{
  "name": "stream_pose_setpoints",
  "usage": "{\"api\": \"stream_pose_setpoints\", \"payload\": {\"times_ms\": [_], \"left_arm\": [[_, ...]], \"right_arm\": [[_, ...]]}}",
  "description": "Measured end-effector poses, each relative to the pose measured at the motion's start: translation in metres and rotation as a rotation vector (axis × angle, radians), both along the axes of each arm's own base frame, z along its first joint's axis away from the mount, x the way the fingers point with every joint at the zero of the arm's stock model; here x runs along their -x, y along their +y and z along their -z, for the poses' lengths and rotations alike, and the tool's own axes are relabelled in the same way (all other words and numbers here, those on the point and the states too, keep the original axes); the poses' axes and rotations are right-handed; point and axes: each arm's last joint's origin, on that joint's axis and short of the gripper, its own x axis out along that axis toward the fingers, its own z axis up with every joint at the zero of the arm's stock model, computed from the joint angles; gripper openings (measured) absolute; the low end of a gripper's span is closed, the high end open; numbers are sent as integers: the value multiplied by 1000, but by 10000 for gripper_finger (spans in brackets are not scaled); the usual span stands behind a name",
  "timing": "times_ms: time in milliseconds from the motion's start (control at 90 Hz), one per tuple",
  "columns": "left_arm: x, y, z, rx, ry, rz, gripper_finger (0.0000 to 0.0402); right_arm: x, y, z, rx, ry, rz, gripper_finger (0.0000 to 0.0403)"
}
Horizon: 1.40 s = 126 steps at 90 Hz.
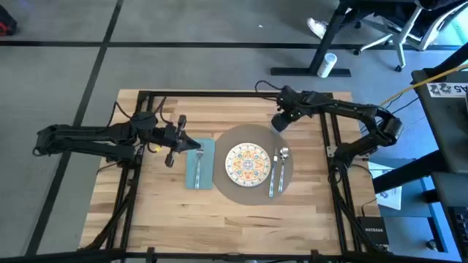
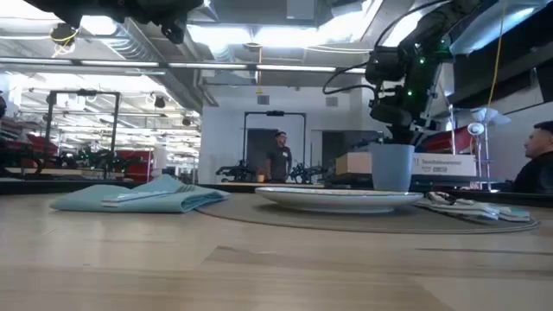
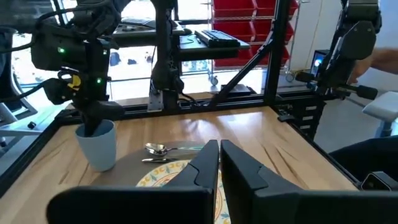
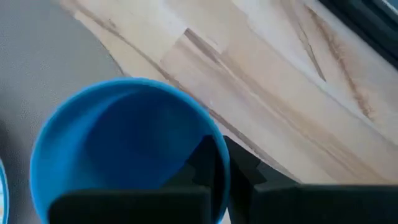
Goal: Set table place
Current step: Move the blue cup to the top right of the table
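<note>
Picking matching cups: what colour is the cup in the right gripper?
Light blue cup, clearest in the right wrist view.

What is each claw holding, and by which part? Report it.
The right claw holds the blue cup by its rim, one finger inside the wall. The left claw is shut and holds nothing, above the teal napkin.

Patterned plate (image 1: 248, 162) centred on mat. Spoon (image 1: 284, 155) and knife (image 1: 273, 183) right of plate. Teal napkin (image 1: 199, 164) left, fork (image 1: 198, 162) on it. Blue cup (image 2: 392, 168) upright.

The other arm's gripper (image 3: 94, 124) reaches into a blue cup (image 3: 97, 144) beside spoon (image 3: 158, 149) and plate (image 3: 180, 177).
</note>
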Motion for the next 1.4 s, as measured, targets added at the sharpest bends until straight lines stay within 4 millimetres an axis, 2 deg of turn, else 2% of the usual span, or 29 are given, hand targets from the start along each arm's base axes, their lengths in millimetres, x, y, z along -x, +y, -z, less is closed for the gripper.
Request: {"api": "stream_pose_setpoints", "payload": {"times_ms": [267,1067,1400], "left_arm": [[0,0,0,3,4,0,0],[0,0,1,7,5,0,0],[0,0,1,7,7,0,0]], "right_arm": [[11,-13,0,-12,-5,63,0],[11,-11,1,-59,-28,49,1],[11,-11,1,-59,-28,55,44]]}}
